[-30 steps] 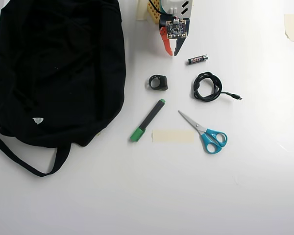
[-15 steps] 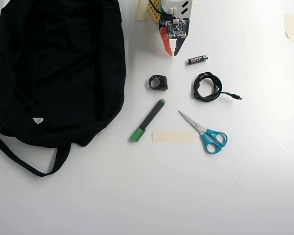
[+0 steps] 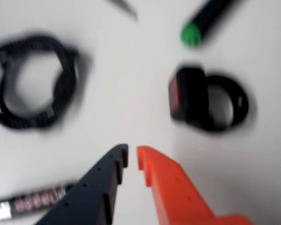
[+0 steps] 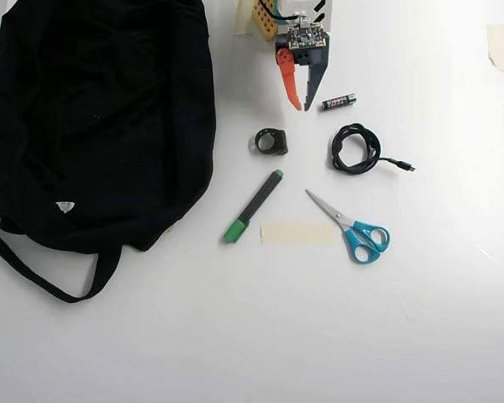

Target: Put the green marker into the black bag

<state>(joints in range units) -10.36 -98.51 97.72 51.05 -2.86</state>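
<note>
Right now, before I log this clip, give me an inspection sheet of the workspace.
Surface: white table, bare in front.
Job's things: green marker lying diagonally, untouched; black bag at overhead left, strap trailing below.
Clutter: small black ring-shaped part, battery, blue-handled scissors, tape strip beside the marker, tape scrap at upper right.
Gripper: gripper at top centre, above the ring-shaped part, holding nothing; the wrist view shows a narrow gap between its tips.
Cables: coiled black cable, plug end pointing right.
Surroundings: nothing seen.
</note>
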